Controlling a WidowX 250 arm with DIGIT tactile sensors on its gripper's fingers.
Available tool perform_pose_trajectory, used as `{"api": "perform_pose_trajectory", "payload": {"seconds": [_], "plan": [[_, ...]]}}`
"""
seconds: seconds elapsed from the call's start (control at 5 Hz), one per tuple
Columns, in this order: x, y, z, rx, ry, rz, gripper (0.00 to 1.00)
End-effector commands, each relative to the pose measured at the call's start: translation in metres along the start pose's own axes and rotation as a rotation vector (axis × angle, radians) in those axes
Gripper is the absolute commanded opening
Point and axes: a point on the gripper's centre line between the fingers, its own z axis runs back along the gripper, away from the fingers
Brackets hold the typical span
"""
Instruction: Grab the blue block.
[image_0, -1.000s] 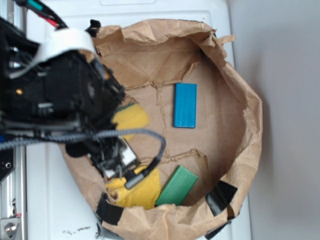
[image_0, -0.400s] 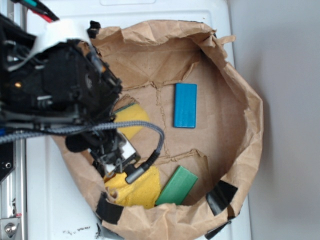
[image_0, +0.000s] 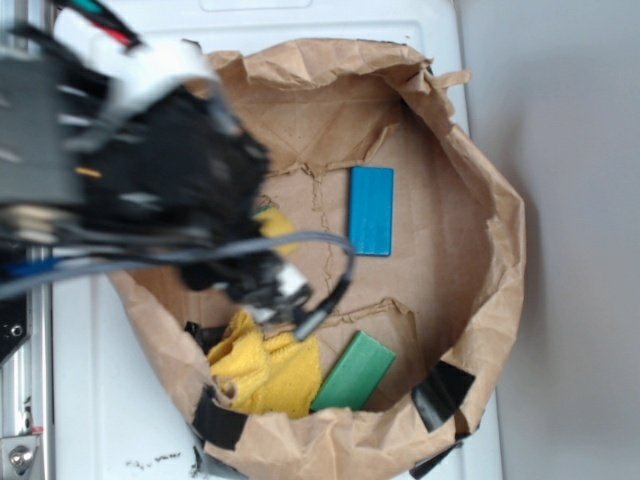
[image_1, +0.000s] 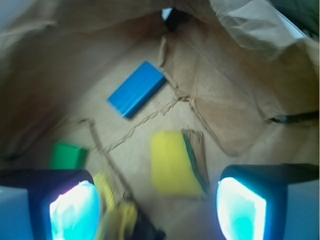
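The blue block (image_0: 370, 211) is seen lying flat on the floor of the brown paper bag (image_0: 480, 180), untouched. The gripper (image_1: 157, 207) is held spread and empty above a yellow sponge (image_1: 172, 164), apart from the block. A green block (image_0: 353, 372) lies nearer the bag's edge.

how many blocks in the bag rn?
2. The blue block lies flat mid-bag, right of the gripper. The green block rests near the bag's front edge, beside the yellow cloth. The arm may hide more.
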Motion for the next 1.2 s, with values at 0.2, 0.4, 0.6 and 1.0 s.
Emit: {"api": "perform_pose_trajectory", "payload": {"seconds": [0.2,0.4,0.6,1.0], "plan": [[0.059,-0.030,-0.056,0.021,-0.094,0.085,1.00],[0.063,-0.035,-0.062,0.007,-0.114,0.104,1.00],[0.070,-0.037,-0.074,0.019,-0.107,0.128,1.00],[0.069,-0.024,-0.066,0.021,-0.058,0.242,1.00]]}}
